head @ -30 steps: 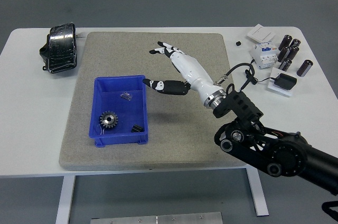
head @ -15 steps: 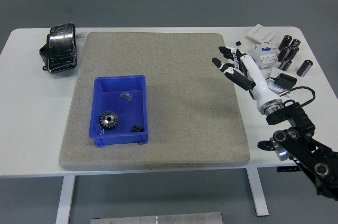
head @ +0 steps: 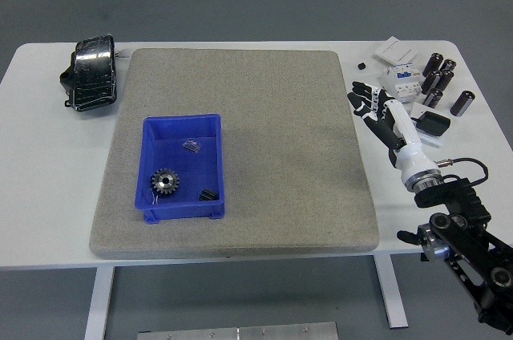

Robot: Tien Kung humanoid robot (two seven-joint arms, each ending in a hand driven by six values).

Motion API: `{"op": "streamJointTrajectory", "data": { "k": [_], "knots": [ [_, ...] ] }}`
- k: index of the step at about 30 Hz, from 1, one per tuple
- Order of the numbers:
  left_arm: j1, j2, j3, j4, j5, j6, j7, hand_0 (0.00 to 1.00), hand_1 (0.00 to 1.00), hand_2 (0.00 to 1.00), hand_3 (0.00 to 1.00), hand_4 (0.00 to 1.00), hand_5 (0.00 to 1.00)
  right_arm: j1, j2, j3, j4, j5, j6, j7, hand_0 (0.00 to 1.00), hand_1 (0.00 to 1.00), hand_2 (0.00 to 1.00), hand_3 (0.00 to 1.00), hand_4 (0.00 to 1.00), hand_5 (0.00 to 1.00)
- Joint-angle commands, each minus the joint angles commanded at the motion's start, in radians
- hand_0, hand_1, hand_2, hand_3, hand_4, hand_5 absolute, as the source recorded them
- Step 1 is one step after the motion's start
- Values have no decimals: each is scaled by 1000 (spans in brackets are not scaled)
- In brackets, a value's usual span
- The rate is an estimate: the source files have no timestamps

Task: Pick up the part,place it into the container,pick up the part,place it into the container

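The robot's right hand (head: 375, 107) hangs over the right side of the white worktop (head: 48, 196), just past the right edge of the grey mat (head: 272, 139), its fingers (head: 361, 89) spread and loose and holding nothing; the white forearm runs back toward the lower right corner, where the black arm (head: 469, 248) enters. The blue container (head: 183, 167) sits on the left half of the mat, well apart from the hand; inside it lie a dark gear (head: 165, 182) near the front left, a small black part (head: 209, 194) at the front right and a small clear piece (head: 191, 145) toward the back. Just beyond the hand, on the bare worktop to the right of the mat, stands a cluster of dark cylindrical parts (head: 439, 79), with a white circuit breaker (head: 401, 79) touching or nearly touching the fingertips' side, a black adapter (head: 433, 123) on a white card beside the wrist, and a tiny black piece (head: 362, 65) near the mat's far corner; a black bundle wrapped in tape (head: 90, 73) lies at the worktop's far left.
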Motion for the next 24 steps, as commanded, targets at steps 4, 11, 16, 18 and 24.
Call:
{"op": "streamJointTrajectory", "data": {
  "k": [4,11,16,18,24],
  "knots": [
    [1,-4,12,1,-19,2,-7,692,683,673,642,739,258,-6,4,24,9,70,26,10,776,825,835,824,998,772],
    [-1,-8,32,4,-48,11,-26,692,683,673,640,738,258,-11,9,49,9,202,96,19,776,797,794,822,998,777],
    [-5,-8,3,-4,13,7,-7,691,683,672,639,737,257,-10,12,61,19,252,116,17,769,783,771,811,998,782],
    [-6,-7,-5,-7,29,5,0,691,683,672,639,737,257,-6,15,61,18,257,117,14,769,783,771,811,998,782],
    [-8,3,11,-7,8,9,-7,692,681,672,639,736,255,2,26,66,20,256,116,12,751,763,744,781,977,763]
  ]
}}
